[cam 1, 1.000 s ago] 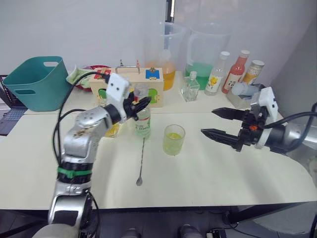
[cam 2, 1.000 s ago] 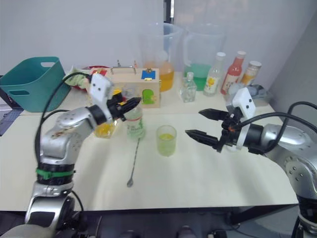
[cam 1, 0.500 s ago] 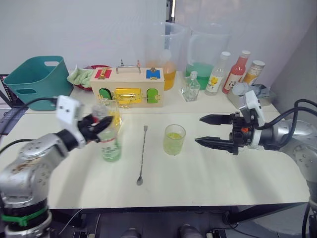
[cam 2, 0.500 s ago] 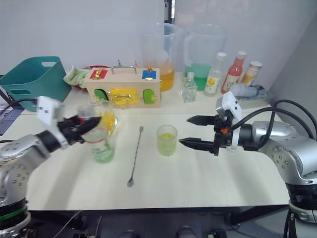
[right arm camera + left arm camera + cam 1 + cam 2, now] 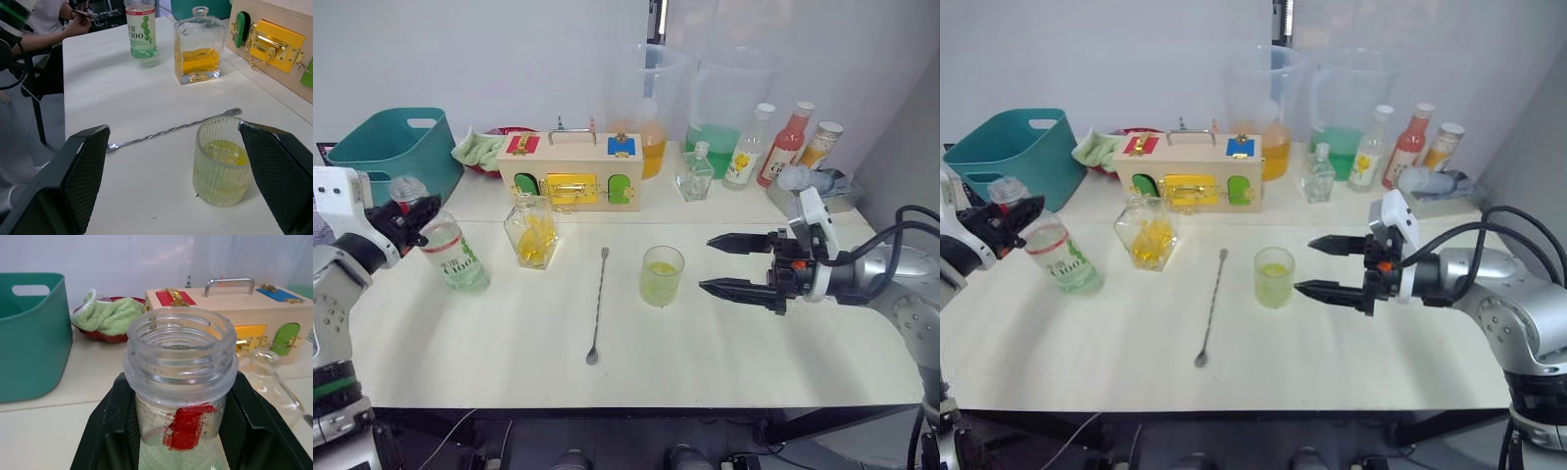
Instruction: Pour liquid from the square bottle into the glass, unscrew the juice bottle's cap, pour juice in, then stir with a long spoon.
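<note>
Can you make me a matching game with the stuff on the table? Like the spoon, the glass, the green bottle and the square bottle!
Things:
1. long spoon
2. glass
3. juice bottle
4. square bottle

Where or how:
A. being carried near the table's left edge, held at the neck by the left hand, no cap on
B. lying flat on the table
C. standing in front of the wooden box, with yellow liquid inside
D. standing just in front of the open right hand, a little yellow-green drink inside

Pairs: 1-B, 2-D, 3-A, 4-C
</note>
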Robot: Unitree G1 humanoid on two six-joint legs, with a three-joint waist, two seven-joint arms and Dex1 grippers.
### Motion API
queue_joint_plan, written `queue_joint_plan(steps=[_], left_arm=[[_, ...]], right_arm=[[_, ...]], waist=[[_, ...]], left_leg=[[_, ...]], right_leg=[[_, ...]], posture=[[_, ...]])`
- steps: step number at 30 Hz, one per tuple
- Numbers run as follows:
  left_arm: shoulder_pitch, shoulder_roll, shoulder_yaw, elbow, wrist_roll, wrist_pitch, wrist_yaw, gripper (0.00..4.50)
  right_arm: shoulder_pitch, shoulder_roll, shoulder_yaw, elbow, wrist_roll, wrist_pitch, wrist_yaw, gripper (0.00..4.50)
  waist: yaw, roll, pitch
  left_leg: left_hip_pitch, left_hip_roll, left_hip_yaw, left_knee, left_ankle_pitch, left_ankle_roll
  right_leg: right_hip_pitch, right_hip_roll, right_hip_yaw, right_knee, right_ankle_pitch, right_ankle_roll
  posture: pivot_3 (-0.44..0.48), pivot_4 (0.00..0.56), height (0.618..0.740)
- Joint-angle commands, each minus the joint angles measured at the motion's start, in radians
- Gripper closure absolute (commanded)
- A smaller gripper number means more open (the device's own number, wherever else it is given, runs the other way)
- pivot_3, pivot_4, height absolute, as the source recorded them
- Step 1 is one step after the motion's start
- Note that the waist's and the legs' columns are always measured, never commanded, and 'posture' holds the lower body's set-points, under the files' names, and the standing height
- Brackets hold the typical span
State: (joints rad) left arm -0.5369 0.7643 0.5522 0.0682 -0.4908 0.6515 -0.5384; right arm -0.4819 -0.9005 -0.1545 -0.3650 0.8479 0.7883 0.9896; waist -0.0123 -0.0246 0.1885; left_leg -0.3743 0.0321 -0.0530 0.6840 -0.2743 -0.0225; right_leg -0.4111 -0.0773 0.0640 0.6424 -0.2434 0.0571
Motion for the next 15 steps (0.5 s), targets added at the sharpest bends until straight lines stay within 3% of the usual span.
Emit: queue_joint_plan(steps=[1,7,15], left_arm=[[-0.119,0.017,-0.075,0.148,0.064,-0.138,-0.016,2.97],[-0.313,0.007,-0.175,0.478,0.152,-0.314,-0.038,2.97],[-0.352,-0.014,-0.235,0.678,0.213,-0.471,-0.077,2.97]], right_arm=[[0.025,-0.007,-0.073,-0.062,0.036,0.012,-0.038,0.04],[0.058,-0.007,-0.108,-0.1,0.056,0.027,-0.075,0.04],[0.056,-0.015,-0.117,-0.1,0.061,0.038,-0.11,0.04]], waist=[[0.002,0.0,0.0],[-0.002,-0.002,-0.001],[-0.008,-0.002,-0.001]], left_leg=[[0.0,0.0,0.0,0.0,0.0,0.0],[-0.004,0.0,0.0,0.0,0.0,0.0],[-0.01,-0.001,0.0,0.0,0.001,-0.002]], right_leg=[[0.0,0.0,0.0,0.0,0.0,0.0],[-0.006,0.0,0.0,0.003,0.0,0.0],[-0.013,0.0,0.0,0.006,0.001,-0.001]], posture=[[0.0,0.15,0.74],[0.0,0.15,0.74],[0.0,0.15,0.74]])
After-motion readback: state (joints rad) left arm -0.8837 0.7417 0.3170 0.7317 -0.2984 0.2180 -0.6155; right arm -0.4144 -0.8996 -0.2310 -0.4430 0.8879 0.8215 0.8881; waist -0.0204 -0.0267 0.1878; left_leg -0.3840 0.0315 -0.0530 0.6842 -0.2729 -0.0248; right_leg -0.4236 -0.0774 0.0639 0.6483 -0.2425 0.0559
